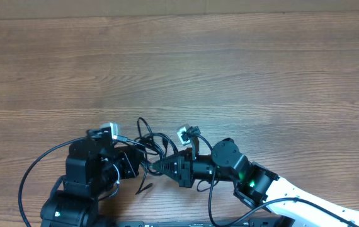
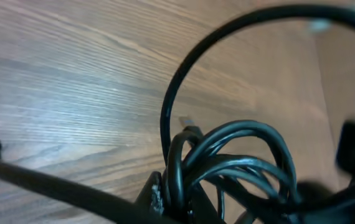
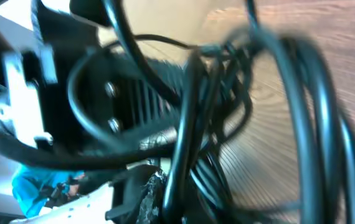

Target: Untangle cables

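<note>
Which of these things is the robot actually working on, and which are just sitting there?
Part of the job:
- the cables, a tangle of thin black cords

Not part of it:
- the wooden table underneath
- the thick black lead looping at the left, the robot's own wiring

Overhead, the table (image 1: pixel 179 63) sits under even, soft light, grain sharp, faint shadows by its near edge. Left wrist: pale glare streaks the wood, cables (image 2: pixel 227 168) loom soft-focused. Right wrist: heavy blur, everything smeared, nothing crisp.
</note>
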`<state>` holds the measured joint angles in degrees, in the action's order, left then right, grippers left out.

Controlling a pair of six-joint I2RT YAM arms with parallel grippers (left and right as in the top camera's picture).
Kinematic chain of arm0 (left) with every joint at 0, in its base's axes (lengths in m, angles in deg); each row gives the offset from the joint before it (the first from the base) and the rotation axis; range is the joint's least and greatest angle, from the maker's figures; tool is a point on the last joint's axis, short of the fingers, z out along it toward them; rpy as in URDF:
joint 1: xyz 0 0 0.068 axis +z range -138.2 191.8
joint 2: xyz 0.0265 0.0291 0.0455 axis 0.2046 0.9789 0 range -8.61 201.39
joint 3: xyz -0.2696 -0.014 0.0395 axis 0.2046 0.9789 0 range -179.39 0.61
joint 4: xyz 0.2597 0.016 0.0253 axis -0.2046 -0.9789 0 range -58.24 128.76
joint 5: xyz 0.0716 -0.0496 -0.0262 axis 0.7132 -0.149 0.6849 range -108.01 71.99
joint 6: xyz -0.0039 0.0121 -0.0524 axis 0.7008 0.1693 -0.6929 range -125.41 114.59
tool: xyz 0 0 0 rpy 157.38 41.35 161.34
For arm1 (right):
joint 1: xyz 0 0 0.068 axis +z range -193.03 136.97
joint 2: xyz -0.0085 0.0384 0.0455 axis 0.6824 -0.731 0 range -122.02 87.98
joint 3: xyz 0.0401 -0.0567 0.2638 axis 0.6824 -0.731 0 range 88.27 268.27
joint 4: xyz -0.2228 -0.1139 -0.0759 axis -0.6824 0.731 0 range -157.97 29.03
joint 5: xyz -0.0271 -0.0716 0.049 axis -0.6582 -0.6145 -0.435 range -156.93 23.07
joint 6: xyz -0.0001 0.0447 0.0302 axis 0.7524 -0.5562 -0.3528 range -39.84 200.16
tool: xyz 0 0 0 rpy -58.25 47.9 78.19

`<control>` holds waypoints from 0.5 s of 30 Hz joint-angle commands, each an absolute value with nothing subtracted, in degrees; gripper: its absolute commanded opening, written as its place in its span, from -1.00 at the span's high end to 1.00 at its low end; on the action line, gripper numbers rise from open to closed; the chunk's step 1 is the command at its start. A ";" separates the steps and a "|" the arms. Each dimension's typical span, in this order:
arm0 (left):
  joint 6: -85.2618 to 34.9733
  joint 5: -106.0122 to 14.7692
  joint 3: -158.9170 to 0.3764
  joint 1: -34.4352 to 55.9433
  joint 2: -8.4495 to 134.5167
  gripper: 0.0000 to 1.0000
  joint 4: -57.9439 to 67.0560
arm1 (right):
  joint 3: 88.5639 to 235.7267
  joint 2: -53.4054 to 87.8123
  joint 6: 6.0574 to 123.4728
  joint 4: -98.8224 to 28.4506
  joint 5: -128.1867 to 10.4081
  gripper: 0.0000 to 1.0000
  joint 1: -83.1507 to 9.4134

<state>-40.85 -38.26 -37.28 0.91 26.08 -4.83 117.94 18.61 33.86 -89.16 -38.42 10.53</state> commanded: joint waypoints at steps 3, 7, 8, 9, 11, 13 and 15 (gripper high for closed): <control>-59.10 -22.58 -38.03 2.46 26.02 0.92 -0.98 | 118.35 20.47 36.57 -78.36 -33.55 0.92 11.56; -61.66 -27.39 -38.03 2.46 26.04 0.92 -0.83 | 118.35 20.47 34.71 -72.83 -40.87 0.92 11.56; -61.11 -29.53 -38.03 2.46 26.04 0.92 -0.81 | 118.35 20.47 33.38 -72.68 -43.12 0.92 11.56; -59.78 -32.35 -38.03 2.44 26.04 0.92 -0.83 | 118.35 20.47 32.48 -72.81 -45.20 0.92 11.53; -56.56 -37.88 -38.03 2.44 26.04 0.92 -0.83 | 118.35 20.47 31.17 -73.07 -49.33 0.92 11.53; -53.55 -42.30 -38.03 2.44 26.04 0.91 -0.83 | 118.35 20.47 29.71 -73.32 -51.82 0.92 11.53; -49.55 -44.09 -38.03 2.44 26.04 0.92 -0.83 | 118.35 20.47 29.14 -73.77 -51.58 0.92 11.56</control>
<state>-55.23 -37.14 -37.15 2.42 26.32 -1.27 118.35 20.06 31.39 -73.07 -47.47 11.38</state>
